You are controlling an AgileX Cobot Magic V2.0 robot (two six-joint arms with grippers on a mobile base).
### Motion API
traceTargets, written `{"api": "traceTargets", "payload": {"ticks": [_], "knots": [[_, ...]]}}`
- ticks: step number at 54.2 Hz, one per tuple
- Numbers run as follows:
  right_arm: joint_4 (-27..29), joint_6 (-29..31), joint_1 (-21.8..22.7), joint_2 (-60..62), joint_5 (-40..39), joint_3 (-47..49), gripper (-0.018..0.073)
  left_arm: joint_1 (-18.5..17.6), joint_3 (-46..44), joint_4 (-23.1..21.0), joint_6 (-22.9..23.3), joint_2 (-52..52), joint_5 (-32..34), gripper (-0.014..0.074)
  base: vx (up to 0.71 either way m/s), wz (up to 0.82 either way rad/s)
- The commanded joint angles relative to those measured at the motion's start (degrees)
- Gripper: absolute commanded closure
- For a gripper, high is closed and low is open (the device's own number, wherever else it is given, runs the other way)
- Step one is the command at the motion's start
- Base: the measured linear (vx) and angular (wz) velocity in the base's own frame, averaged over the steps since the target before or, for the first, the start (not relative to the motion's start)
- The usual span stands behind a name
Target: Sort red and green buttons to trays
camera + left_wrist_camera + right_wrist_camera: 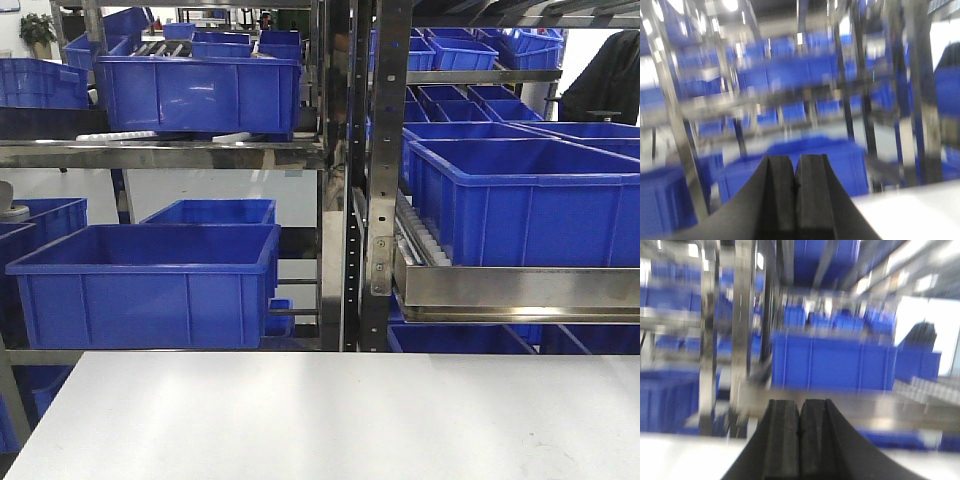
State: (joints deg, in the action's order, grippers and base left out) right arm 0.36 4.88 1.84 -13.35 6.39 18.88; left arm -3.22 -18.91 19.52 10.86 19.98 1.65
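Observation:
The red and green buttons and the red and green trays are out of view in every frame. My left gripper (pixel 795 165) is shut and empty, its black pads pressed together, raised and pointing at the shelving; the left wrist view is blurred. My right gripper (pixel 800 407) is also shut and empty, pads together, raised over the white table (pixel 675 455) and facing the racks; that view is blurred too. Neither gripper shows in the front view.
A white table (pixel 320 415) fills the foreground. Behind it stand metal racks (pixel 370 180) with several deep blue crates: a large one at lower left (pixel 150 285) and another on a roller shelf at right (pixel 520 200).

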Motion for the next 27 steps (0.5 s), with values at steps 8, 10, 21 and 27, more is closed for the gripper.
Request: {"api": "traceTargets", "payload": {"ticks": [8, 10, 21, 27], "knots": [[0.02, -0.82, -0.15, -12.49, -1.98, 1.95, 0.0538, 0.13, -1.69, -0.48, 0.16, 12.71, 2.47, 0.0574, 0.00, 0.00], [0.08, -0.82, -0.15, -14.01, -2.06, 1.95, 0.0532, 0.13, -1.69, -0.54, 0.22, 14.10, 2.71, 0.0567, 0.00, 0.00], [0.97, -0.87, -0.15, -21.61, -2.51, 1.95, 0.0477, 0.13, -1.69, -0.59, 4.89, 21.18, 2.50, 0.0480, 0.00, 0.00], [0.97, -0.87, -0.15, -24.96, -2.40, 1.95, 0.0422, 0.13, -1.69, -0.59, 6.25, 25.19, 2.56, 0.0393, 0.00, 0.00]]}}
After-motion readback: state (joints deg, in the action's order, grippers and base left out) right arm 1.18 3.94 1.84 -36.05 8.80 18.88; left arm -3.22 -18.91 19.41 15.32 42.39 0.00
